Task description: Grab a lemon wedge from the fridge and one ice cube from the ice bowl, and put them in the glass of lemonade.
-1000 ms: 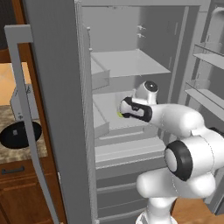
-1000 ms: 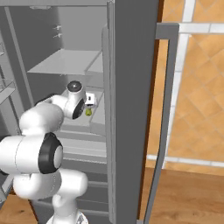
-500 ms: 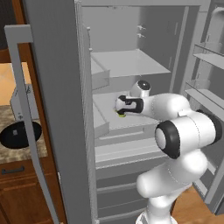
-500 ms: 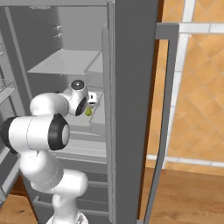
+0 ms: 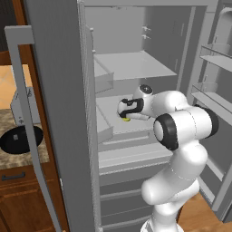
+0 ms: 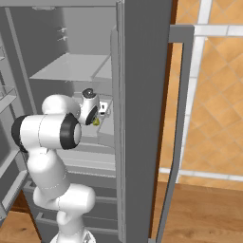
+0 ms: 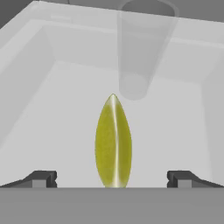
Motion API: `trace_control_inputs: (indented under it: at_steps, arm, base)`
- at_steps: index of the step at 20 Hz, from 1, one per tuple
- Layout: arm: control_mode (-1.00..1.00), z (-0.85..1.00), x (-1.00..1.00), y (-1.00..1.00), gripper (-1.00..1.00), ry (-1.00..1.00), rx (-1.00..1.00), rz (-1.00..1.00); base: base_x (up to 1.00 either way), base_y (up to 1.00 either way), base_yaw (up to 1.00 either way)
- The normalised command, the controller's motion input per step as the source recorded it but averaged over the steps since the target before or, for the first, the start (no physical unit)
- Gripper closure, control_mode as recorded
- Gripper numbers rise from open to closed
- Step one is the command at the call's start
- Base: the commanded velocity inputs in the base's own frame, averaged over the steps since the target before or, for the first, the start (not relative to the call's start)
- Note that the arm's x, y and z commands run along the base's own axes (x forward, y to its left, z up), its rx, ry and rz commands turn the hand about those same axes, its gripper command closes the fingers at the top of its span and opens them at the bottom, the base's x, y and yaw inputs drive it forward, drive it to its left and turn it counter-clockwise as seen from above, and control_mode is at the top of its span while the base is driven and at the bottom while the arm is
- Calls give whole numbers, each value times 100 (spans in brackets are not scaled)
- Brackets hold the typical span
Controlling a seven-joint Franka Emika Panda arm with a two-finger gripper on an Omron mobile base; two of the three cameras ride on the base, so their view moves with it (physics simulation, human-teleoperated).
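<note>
Gripper (image 7: 113, 178): dark fingertips spread wide, empty | glossy yellow-green pointed lemon wedge (image 7: 113, 142): between them, 12 o'clock | smooth grey steel fridge (image 5: 59, 113): doors open | translucent cup (image 7: 142, 48): 12 o'clock, behind wedge

Both base views look forward and down from behind the arm, left and right, sharing the open fridge (image 5: 136, 68) ahead of the gripper (image 5: 124, 110). The hand view looks close along the fingertips (image 7: 41, 178) into its shelf.

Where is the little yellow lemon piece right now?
The lemon wedge lies on a middle shelf inside the open fridge, between the fingertips of the robot's open hand, nothing gripping it. In the left base view it peeks out yellow under the hand.
</note>
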Motion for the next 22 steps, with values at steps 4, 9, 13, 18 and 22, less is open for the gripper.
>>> trace_control_inputs:
  at_steps: [4, 9, 13, 18, 22]
  arm:
    - [-100, 0, 19, 6, -100, 9, 0, 0]
    - [-100, -11, 31, 10, -100, 9, 0, 0]
    - [-100, -29, 11, 3, -100, 1, 0, 0]
    - [-100, -28, 4, 0, -100, 0, 0, 0]
    - [-100, -29, 1, 0, -100, 0, 0, 1]
  base:
    - [0, 0, 0]
    - [0, 0, 0]
    - [0, 0, 0]
    - [0, 0, 0]
    - [0, 0, 0]
